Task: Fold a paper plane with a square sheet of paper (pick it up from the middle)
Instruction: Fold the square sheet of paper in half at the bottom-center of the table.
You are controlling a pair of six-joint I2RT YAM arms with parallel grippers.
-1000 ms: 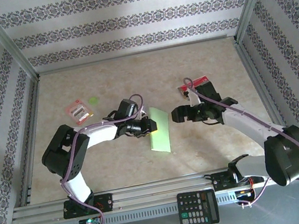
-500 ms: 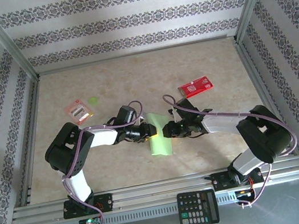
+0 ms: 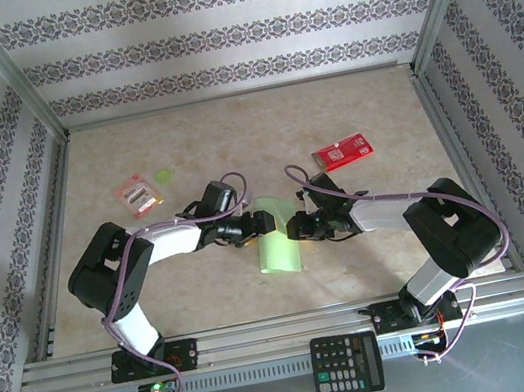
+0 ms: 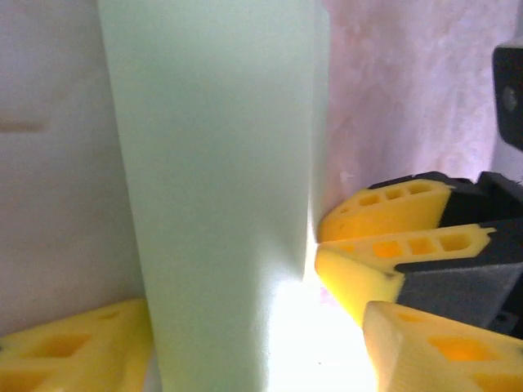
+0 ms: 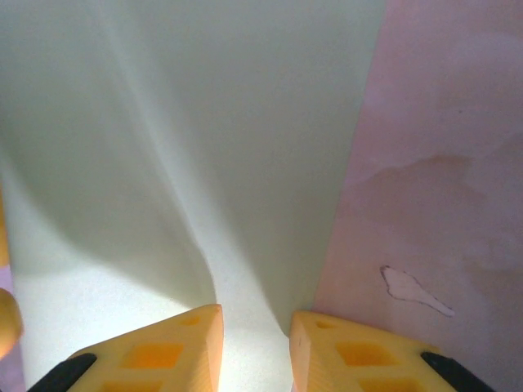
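Widened since earlier, the left gripper (image 3: 263,224) is held open astride the creased light-green square sheet of paper (image 3: 280,252). Its edge is being closed on by the right gripper (image 3: 294,228), presumably preserving the fold.

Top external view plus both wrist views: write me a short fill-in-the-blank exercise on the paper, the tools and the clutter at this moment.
1. The sheet of paper is light ___ in colour.
2. The left tool stands ___, with one finger on each side of the sheet.
3. The right tool is closing on the sheet's ___.
4. The calculator lies at the near edge, closer to the ___ arm's base.

Missing words: green; open; edge; right.
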